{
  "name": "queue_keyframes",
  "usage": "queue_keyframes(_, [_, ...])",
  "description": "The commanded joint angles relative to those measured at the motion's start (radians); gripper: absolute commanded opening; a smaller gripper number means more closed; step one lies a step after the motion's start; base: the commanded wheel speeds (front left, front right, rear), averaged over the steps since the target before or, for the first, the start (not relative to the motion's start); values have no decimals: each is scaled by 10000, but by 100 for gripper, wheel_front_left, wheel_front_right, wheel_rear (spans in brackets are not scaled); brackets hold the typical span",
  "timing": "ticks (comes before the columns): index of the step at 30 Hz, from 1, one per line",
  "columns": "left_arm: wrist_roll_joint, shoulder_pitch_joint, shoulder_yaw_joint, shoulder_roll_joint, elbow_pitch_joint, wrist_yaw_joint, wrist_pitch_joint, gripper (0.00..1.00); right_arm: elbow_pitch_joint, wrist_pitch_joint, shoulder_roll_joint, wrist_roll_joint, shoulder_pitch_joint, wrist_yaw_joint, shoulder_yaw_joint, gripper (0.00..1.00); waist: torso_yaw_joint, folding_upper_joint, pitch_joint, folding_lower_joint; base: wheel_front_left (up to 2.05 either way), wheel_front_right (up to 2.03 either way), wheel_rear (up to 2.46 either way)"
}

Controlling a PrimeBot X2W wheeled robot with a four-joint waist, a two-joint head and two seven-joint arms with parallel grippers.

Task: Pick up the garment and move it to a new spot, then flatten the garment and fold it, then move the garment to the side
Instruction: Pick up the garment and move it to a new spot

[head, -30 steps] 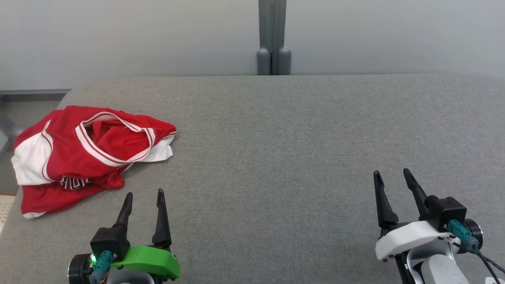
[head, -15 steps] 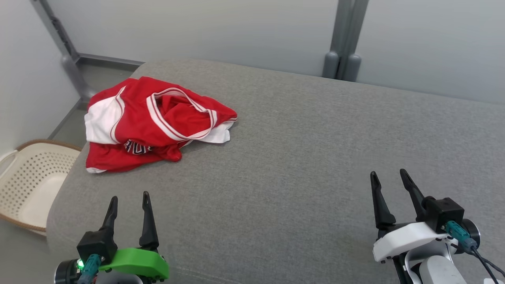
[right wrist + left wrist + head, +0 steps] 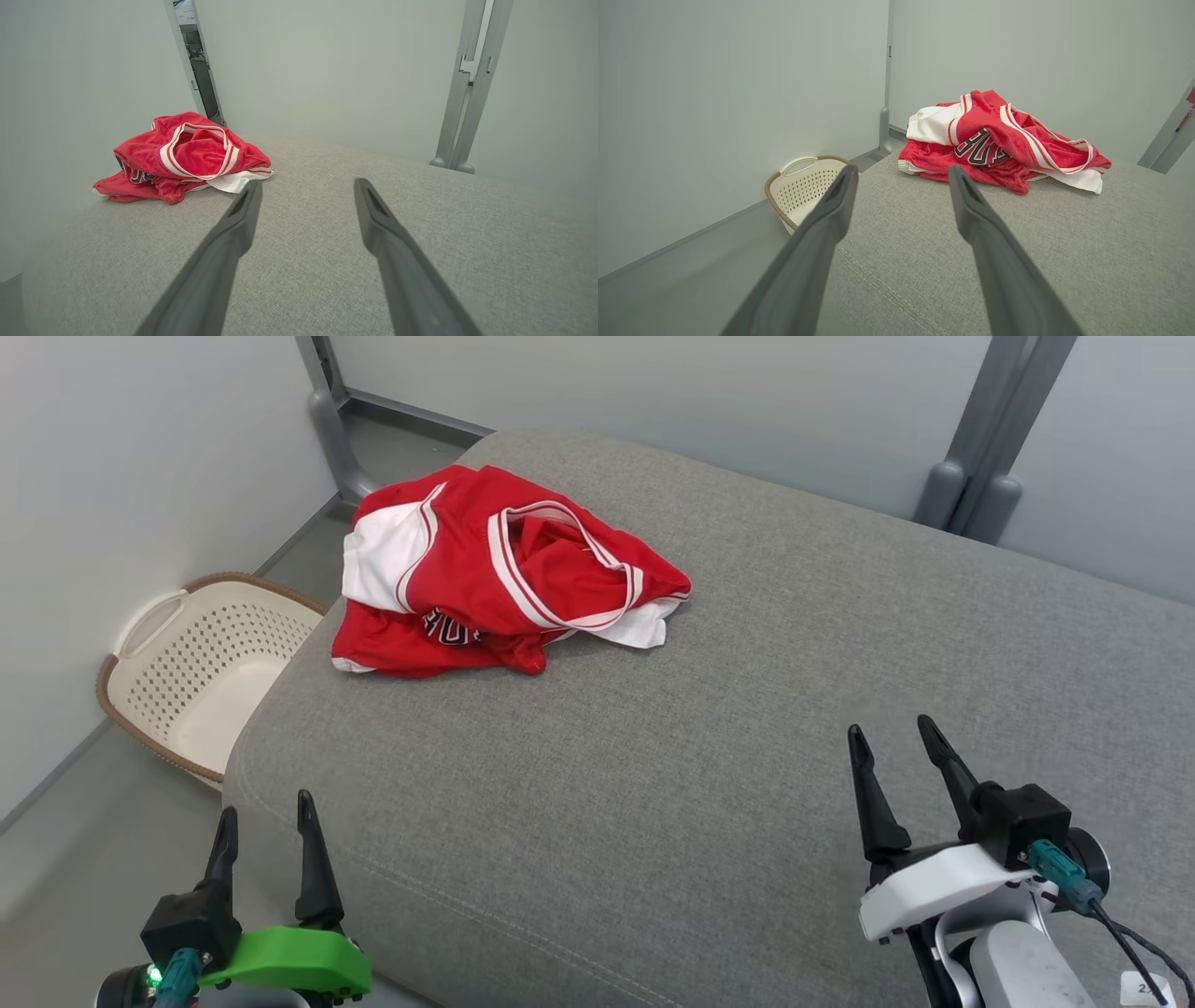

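We see the garment (image 3: 523, 569) crumpled at the far left corner of the cushion (image 3: 709, 728); our left gripper (image 3: 266, 805) and right gripper (image 3: 889, 724) gape empty, well apart from it.

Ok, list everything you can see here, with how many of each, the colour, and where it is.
garment: one, red with white panels and trim, crumpled in a heap near the far left corner of the padded surface
padded surface: one, grey fabric, spans the middle of the head view
laundry basket: one, cream with a brown rim, on the floor to the left of the padded surface
upright posts: three, grey, one behind the garment and a pair beyond the far right edge
wall panels: pale grey, to the left and behind
left gripper: one, dark fingers on a green mount, open and holding nothing, lower left by the surface's near corner
right gripper: one, dark fingers on a white mount, open and holding nothing, lower right over the surface
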Motion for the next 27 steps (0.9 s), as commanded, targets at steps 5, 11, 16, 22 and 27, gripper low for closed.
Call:
queue_keyframes(5, [-160, 227, 107, 43, -179, 161, 7, 100, 183, -31, -45, -64, -277, 3, 154, 100, 179, 0, 216, 0, 0, 0, 0])
queue_keyframes(11, [-265, 275, 80, 42, -234, 217, 7, 100, 270, -31, -47, -67, -374, 3, 225, 100, 177, 0, 246, 0, 0, 0, 0])
queue_keyframes(16, [-403, -353, -84, 42, 365, -5, 7, 100, 234, -31, -47, -82, -210, 3, 114, 100, 133, 0, 269, 0, 0, 0, 0])
queue_keyframes(22, [-1222, -2310, -210, 44, 2315, -293, 762, 100, 72, -31, -45, -182, -30, 3, -124, 100, 15, 0, 390, 0, 0, 0, 0])
queue_keyframes(27, [-2158, -4400, 342, 74, 4030, -143, 2166, 100, -14, -31, -56, -329, -242, 1, 82, 100, -726, 0, 872, 0, 0, 0, 0])
